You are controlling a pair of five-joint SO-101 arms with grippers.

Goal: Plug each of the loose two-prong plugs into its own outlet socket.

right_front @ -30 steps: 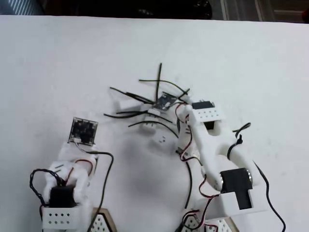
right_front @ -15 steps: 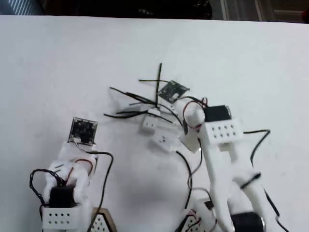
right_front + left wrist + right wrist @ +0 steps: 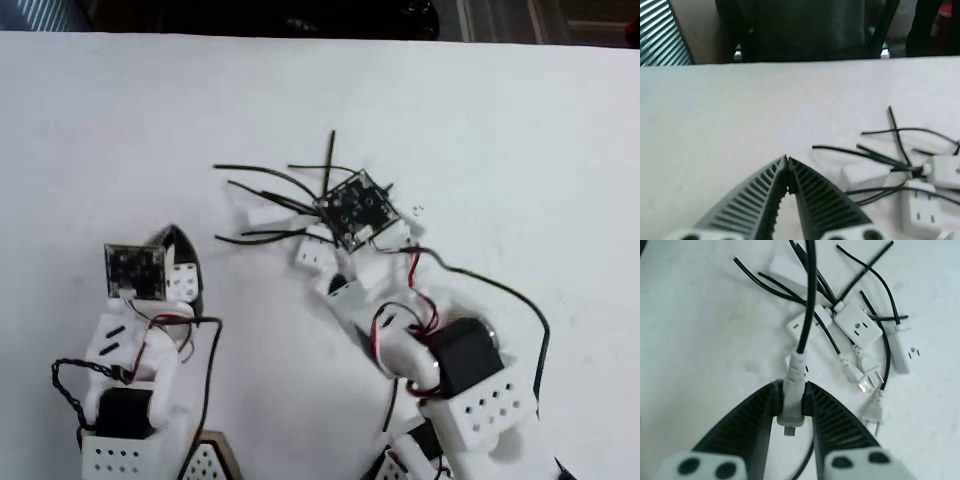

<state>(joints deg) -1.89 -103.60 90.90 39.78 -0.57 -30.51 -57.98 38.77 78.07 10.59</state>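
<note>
Right end effector (image 3: 791,386) grips a plug (image 3: 790,410), prongs indistinct.

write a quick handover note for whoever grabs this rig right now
Right claw: shut on a white plug, its black cord running into the pile.
Left claw: shut, empty, over the table, apart from the pile.
Things: sockets and loose plugs lie tangled mid-table.
Done: one plug gripped; no socket face in view holds a plug.
Left: seat the held plug, then the others.
</note>
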